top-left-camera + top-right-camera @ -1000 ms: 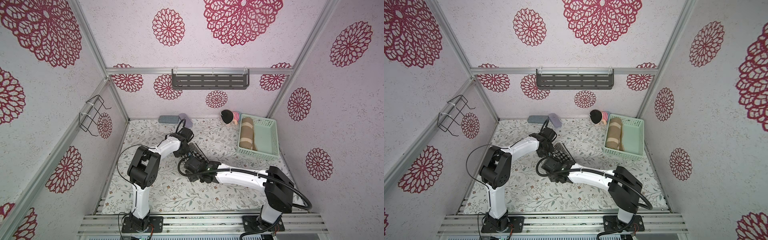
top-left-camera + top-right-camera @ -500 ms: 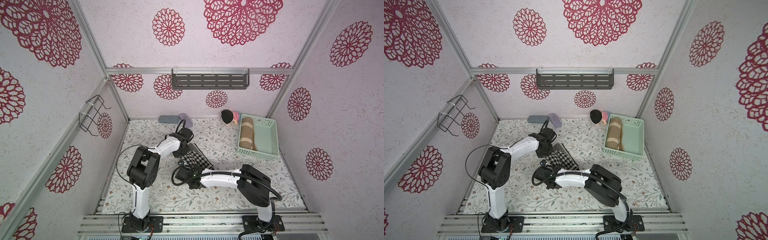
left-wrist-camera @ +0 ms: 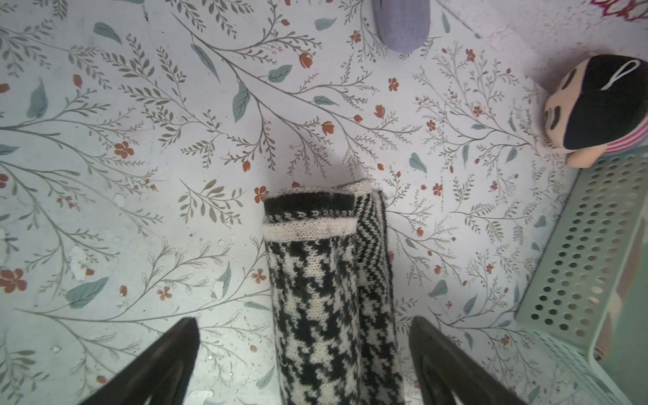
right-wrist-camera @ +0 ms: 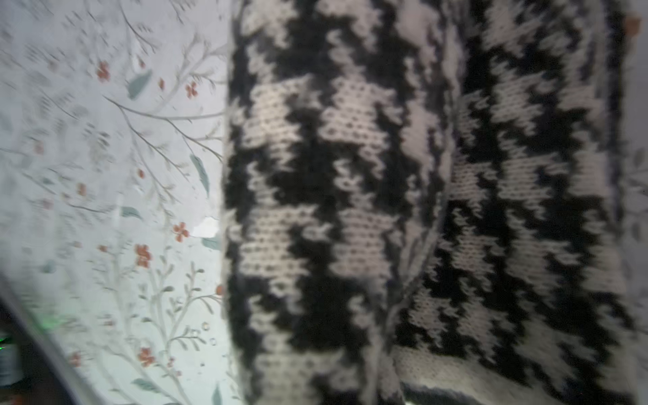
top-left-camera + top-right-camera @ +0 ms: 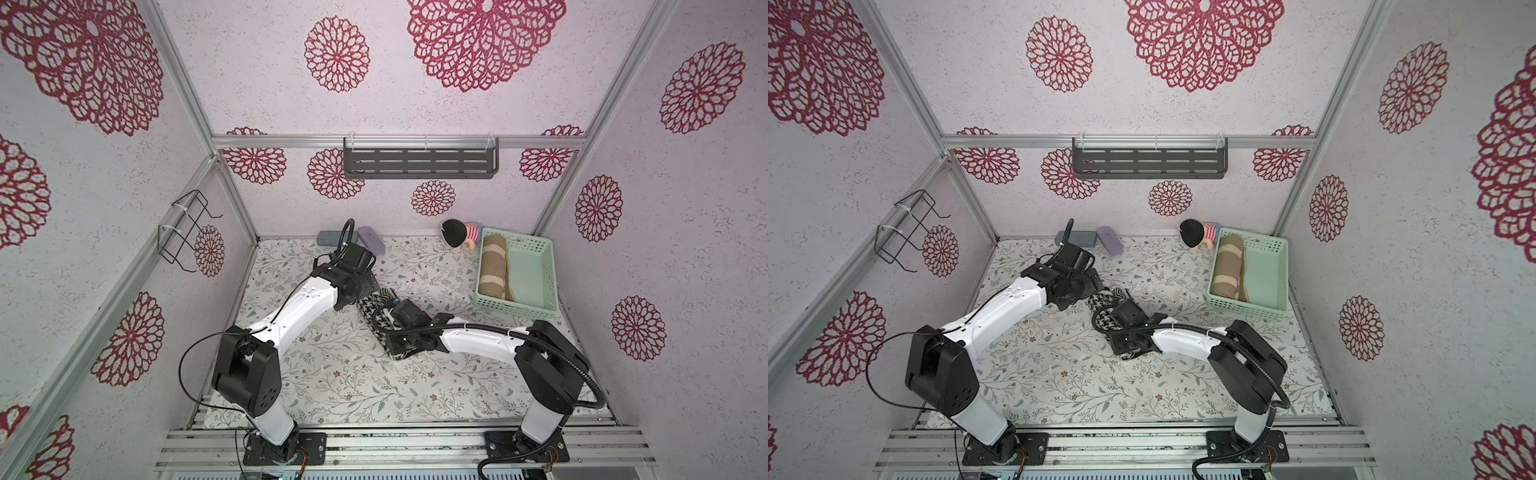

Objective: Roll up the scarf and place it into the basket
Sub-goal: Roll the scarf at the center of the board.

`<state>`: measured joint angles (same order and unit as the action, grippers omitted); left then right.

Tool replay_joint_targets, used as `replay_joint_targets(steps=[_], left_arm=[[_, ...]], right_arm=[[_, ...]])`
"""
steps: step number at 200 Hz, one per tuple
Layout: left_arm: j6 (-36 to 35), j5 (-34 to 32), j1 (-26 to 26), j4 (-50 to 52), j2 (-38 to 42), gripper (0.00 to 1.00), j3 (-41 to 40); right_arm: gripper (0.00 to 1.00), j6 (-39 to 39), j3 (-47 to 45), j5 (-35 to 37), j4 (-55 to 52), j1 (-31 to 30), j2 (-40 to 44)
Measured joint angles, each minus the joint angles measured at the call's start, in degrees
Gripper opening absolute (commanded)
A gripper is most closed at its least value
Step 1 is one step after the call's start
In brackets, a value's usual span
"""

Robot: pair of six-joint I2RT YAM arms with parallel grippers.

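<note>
The left fingers [image 3: 168, 350] stand wide apart, one on each side of the rolled black-and-white houndstooth scarf [image 3: 315, 298], and neither touches it. The roll lies on the desk [image 5: 332, 382], running from between them to the right fingers [image 5: 401, 345] at its near end. The wrist hides those, so I cannot tell whether they are apart or clamped. Well right of both, the mint basket [image 5: 532, 270] holds a brown striped roll [image 5: 492, 266].

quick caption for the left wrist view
Open jaws straddle the houndstooth scarf on the floral table, basket nearby.
</note>
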<state>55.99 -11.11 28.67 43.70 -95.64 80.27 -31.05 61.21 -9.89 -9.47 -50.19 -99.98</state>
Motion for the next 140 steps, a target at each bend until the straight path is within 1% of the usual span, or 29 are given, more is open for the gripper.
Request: replay_joint_targets(steps=[15, 29, 35, 50, 57, 67, 78, 99, 123, 140], left_arm=[[-0.9, 1.4, 0.3, -0.9, -0.4, 0.86, -0.3], [-1.7, 3.3, 1.0, -1.8, -1.7, 0.81, -0.2], [-2.0, 4.2, 1.3, -2.2, -2.7, 0.76, 0.0], [-2.7, 6.3, 2.4, -2.7, -6.0, 0.70, 1.4], [-3.1, 7.1, 2.9, -2.9, -7.6, 0.66, 2.3], [-3.6, 8.1, 3.6, -3.2, -9.9, 0.64, 3.7], [-3.9, 9.2, 4.2, -3.9, -12.0, 0.56, 5.0], [-4.3, 10.5, 4.8, -4.9, -15.2, 0.47, 7.1], [-4.3, 10.9, 4.9, -6.1, -19.1, 0.38, 9.1], [-4.3, 11.5, 4.8, -6.9, -22.3, 0.36, 9.9]], right_arm=[[0.07, -2.6, -2.0, -7.1, 3.2, 3.2, 0.1], [0.07, -4.7, -3.5, -12.2, 5.6, 5.6, 0.1], [0.07, -5.7, -4.2, -14.3, 7.0, 6.4, 0.1], [0.08, -8.5, -6.2, -18.9, 10.8, 8.6, 0.1], [0.09, -9.7, -7.3, -20.7, 12.6, 9.6, 0.1], [0.10, -11.2, -8.8, -22.9, 14.8, 10.8, 0.1], [0.11, -12.5, -10.1, -25.0, 16.6, 12.1, 0.1], [0.14, -14.3, -11.4, -27.6, 18.4, 13.8, 0.1], [0.25, -15.6, -12.1, -28.9, 19.4, 15.0, 0.1], [0.38, -16.5, -12.3, -29.0, 19.3, 15.7, 0.1]])
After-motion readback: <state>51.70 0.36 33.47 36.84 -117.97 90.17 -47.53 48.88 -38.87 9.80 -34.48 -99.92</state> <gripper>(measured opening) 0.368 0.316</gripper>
